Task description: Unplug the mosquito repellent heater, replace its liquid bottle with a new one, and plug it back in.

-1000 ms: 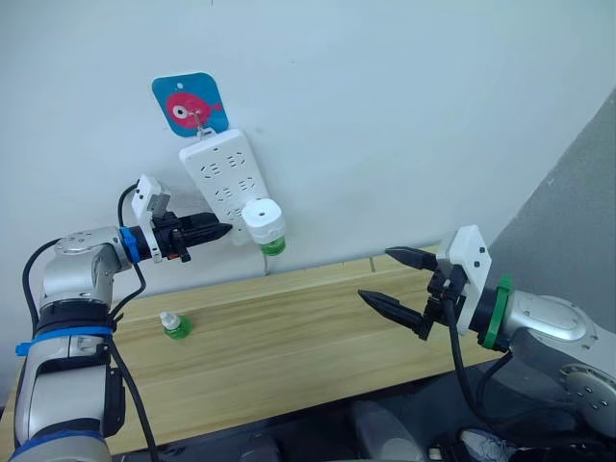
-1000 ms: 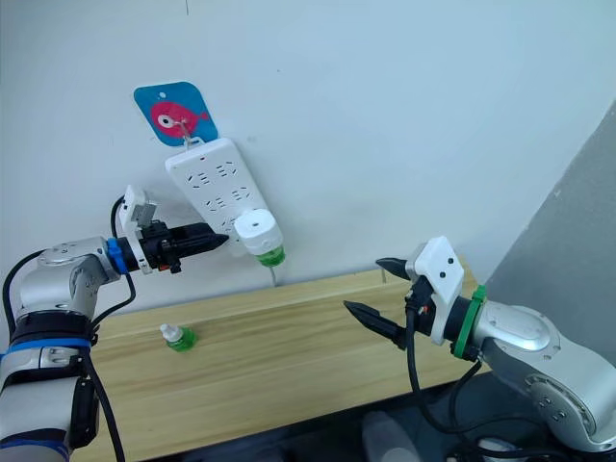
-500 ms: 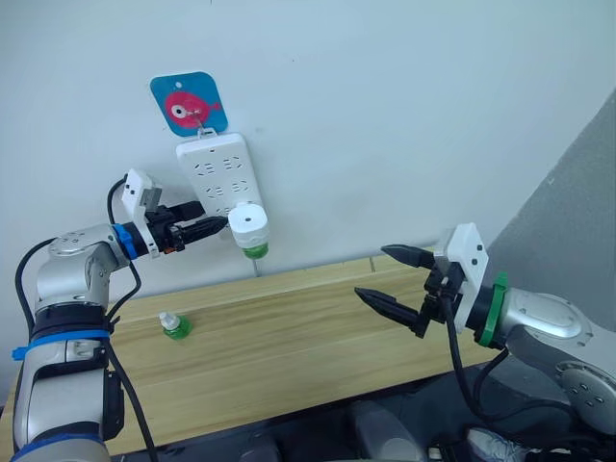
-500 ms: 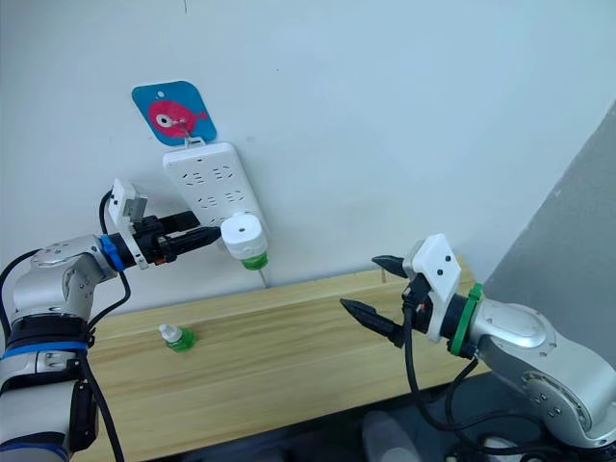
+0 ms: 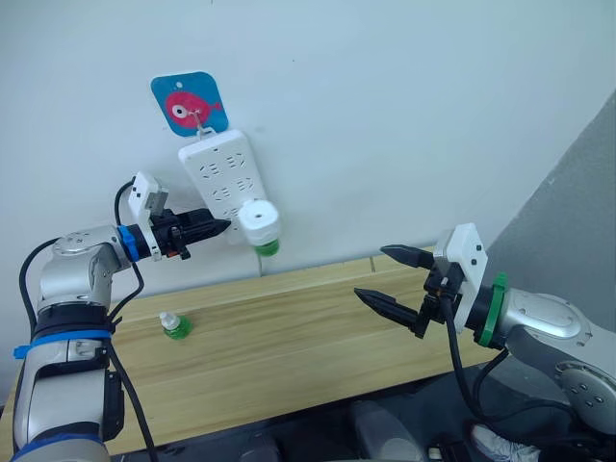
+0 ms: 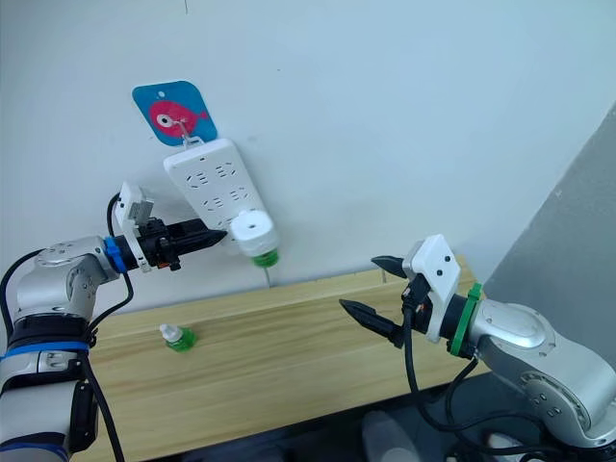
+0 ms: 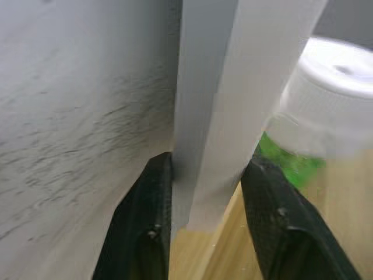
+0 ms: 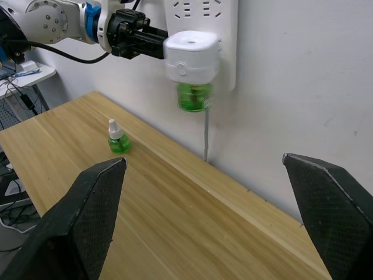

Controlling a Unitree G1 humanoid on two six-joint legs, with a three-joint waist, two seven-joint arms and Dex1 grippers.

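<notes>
White heater (image 5: 258, 218) — plugged in — just beside left gripper (image 5: 223, 228).

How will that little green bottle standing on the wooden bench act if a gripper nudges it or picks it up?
The little green bottle looks small and plastic, so it is probably light and would skid or topple under a push on the smooth wooden bench. Its body looks rounded, so once on its side it may roll. Its narrow white cap gives little to grip; the wider green base seems safer.

No readable text, blue wall sign (image 5: 190, 102) shows a pink fish picture
</notes>
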